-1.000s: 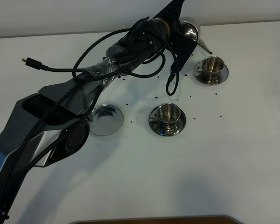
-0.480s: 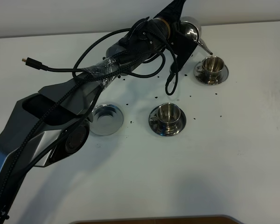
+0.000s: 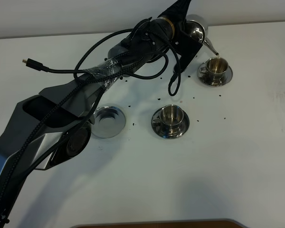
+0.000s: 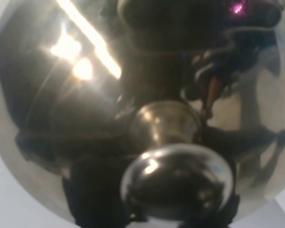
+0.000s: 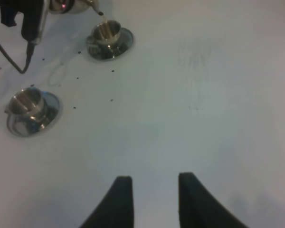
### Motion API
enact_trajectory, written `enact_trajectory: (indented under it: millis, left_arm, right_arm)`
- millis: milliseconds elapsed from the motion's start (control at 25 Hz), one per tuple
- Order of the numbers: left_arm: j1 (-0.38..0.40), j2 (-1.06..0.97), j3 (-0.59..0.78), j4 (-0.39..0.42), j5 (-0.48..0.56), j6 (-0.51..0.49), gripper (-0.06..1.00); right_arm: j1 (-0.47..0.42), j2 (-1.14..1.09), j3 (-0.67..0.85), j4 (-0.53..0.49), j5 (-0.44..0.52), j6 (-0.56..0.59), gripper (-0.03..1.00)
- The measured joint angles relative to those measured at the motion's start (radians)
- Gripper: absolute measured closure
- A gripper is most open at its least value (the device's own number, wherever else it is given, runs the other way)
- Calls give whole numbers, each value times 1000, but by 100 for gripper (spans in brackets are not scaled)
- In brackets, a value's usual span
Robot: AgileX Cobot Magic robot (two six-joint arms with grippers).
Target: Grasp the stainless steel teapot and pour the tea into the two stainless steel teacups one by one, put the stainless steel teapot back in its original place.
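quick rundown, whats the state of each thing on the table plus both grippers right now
teapot: lifted off the table, tilted, spout over the far teacup
far teacup: upright on its saucer, under the spout
near teacup: upright on its saucer, nothing touching it
coaster: bare, teapot not on it
left gripper: shut on the teapot
right gripper: jaws apart, holding nothing

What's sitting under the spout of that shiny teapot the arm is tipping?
The farther teacup on its saucer stands under the spout of the teapot, whose tip hangs just above the rim. How full the cup is cannot be seen.
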Motion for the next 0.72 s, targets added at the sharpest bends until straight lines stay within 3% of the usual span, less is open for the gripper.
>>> enact_trajectory:
  millis: [720]
  left_arm:
    - [0,16,0,-1,-42,49,70]
  right_arm:
    - [0,0,0,0,0,0,73]
